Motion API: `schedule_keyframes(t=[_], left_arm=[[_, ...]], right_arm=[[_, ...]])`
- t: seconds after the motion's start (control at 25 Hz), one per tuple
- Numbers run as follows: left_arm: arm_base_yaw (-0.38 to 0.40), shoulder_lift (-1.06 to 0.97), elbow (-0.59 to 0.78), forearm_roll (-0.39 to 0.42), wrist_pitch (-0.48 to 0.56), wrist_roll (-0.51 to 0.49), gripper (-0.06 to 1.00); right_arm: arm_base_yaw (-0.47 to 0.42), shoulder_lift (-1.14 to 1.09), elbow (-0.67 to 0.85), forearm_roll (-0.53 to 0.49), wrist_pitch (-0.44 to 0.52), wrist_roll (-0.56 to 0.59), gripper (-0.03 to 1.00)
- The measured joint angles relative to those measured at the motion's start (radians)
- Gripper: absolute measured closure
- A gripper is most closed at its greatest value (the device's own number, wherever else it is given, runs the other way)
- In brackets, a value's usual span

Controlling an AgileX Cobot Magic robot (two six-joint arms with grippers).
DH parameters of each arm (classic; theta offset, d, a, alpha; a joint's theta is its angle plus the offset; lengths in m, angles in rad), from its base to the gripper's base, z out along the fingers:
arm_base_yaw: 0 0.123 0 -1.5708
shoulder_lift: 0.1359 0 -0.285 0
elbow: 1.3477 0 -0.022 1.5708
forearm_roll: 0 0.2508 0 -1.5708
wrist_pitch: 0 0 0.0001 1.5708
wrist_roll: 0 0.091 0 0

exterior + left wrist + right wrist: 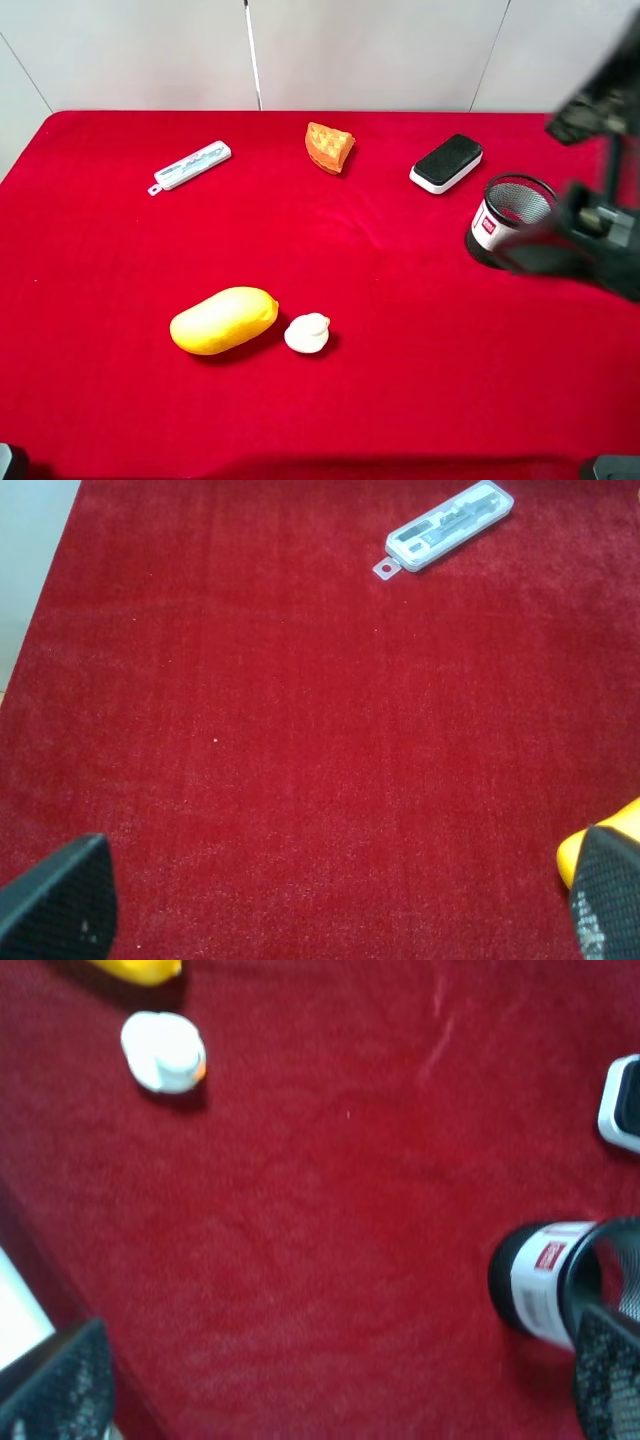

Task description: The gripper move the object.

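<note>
The white rubber duck (pixel 307 333) sits on the red cloth, just right of the yellow mango (pixel 223 320). It also shows in the right wrist view (pixel 163 1052), far from the fingers. My right gripper (pixel 330 1385) is open and empty, with only cloth between its fingertips. The right arm (pixel 600 225) is blurred at the right edge, beside the mesh cup (pixel 510 215). My left gripper (pixel 330 910) is open and empty over bare cloth, with the mango's end (pixel 578 852) beside one fingertip (pixel 605 895).
An orange sponge wedge (pixel 329 146) lies at the back centre. A clear plastic case (pixel 190 165) lies back left and a black-and-white eraser (pixel 446 162) back right. The cup (pixel 545 1280) stands close to one right fingertip.
</note>
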Motion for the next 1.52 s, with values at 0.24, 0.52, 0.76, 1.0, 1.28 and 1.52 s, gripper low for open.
schedule_keyframes(t=[0.24,0.52,0.76,1.0,1.28,1.52], left_arm=[[0.000,0.000,0.000,0.000,0.000,0.000,0.05],[0.000,0.000,0.000,0.000,0.000,0.000,0.05],[0.000,0.000,0.000,0.000,0.000,0.000,0.05],[0.000,0.000,0.000,0.000,0.000,0.000,0.05],[0.000,0.000,0.000,0.000,0.000,0.000,0.05],[0.000,0.000,0.000,0.000,0.000,0.000,0.05]], right_arm=[[0.007,-0.205,0.151,0.085,-0.052,0.035,0.27],[0.008,-0.409,0.323,0.074,-0.121,0.085,0.27],[0.008,-0.540,0.403,0.068,-0.152,0.089,0.27],[0.008,-0.640,0.441,0.070,-0.155,0.092,0.27],[0.008,-0.755,0.497,0.073,-0.156,0.092,0.27],[0.008,-0.829,0.515,0.083,-0.182,0.092,0.27]])
